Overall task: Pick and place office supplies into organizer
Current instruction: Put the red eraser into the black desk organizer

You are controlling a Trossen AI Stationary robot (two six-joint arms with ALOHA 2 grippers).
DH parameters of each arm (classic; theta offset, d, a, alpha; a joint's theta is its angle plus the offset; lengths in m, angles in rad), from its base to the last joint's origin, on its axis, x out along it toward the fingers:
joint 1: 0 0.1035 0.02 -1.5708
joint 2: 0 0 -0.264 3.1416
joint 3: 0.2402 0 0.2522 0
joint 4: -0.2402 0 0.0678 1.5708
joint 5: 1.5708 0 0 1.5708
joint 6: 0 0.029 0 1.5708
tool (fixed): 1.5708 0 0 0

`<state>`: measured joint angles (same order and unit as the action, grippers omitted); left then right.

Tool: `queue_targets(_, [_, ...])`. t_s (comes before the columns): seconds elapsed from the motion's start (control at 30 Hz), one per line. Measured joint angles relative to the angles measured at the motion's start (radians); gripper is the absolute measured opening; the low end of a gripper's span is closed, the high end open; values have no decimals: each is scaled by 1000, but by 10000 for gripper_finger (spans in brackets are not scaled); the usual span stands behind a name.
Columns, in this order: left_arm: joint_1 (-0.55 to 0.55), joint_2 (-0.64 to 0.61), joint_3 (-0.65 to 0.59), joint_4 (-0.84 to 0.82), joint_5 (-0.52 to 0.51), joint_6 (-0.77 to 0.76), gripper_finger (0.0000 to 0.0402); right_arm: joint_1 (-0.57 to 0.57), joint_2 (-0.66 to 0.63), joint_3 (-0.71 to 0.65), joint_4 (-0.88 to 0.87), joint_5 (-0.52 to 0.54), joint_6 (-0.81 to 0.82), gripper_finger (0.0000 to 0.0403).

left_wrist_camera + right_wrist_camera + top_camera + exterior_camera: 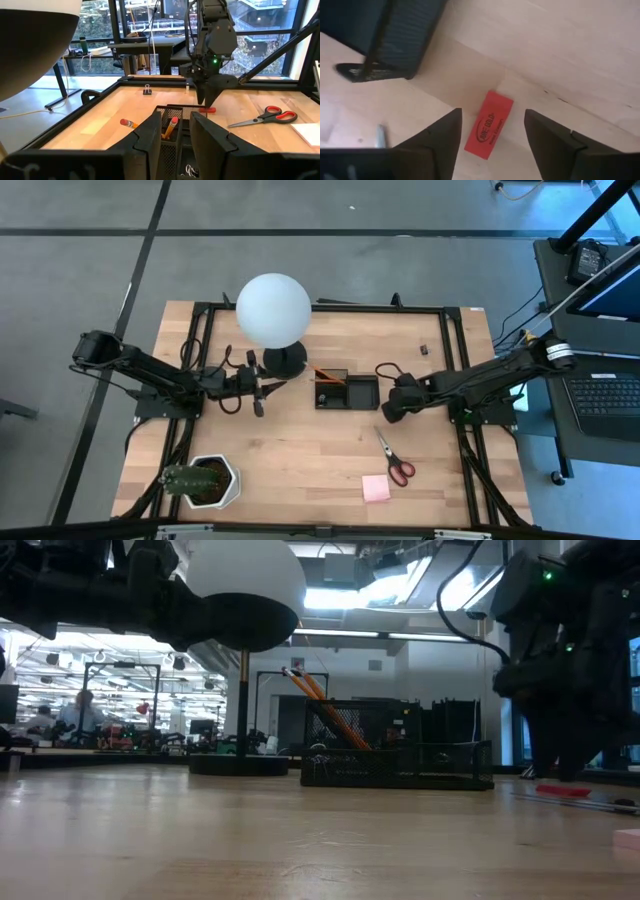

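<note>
The small red block (489,125) lies flat on the table just right of the black two-compartment organizer (347,392). My right gripper (492,132) hangs over it, pointing down and open, with one finger on either side of the block and a gap to each. It also shows in the low view. Orange pencils (318,705) lean out of the organizer's left compartment. My left gripper (258,388) is open and holds nothing; it waits left of the organizer, near the lamp base. Red-handled scissors (396,460) and the pink sticky-note pad (376,488) lie nearer the front edge.
The white globe lamp (273,310) on its round black base (285,360) stands just far-left of the organizer. A green plant in a white pot (203,480) sits at the near-left corner. A black binder clip (423,350) lies toward the far right. Bare wood lies between organizer and plant.
</note>
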<state>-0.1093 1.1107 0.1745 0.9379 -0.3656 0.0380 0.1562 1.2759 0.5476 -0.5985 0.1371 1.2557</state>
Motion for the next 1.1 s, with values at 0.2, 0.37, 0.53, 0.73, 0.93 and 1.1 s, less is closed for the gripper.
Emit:
queue_targets(0.2, [0, 0, 0, -4, 0, 1, 97, 0, 78, 3, 13, -19, 28, 197])
queue_targets(0.37, [0, 0, 0, -9, 0, 1, 97, 0, 126, 12, 8, -26, 50, 194])
queue_targets(0.53, [0, 0, 0, -16, 0, 1, 97, 4, 173, 87, -49, -27, 43, 194])
queue_targets(0.73, [0, 0, 0, -23, 0, 1, 97, 26, 315, 196, -118, -9, -4, 193])
queue_targets(0.93, [0, 0, 0, -30, 2, 0, 97, 43, 412, 289, -259, -11, 142, 193])
queue_targets(1.1, [0, 0, 0, -37, 18, -12, 97, 57, 399, 296, -240, -10, 154, 193])
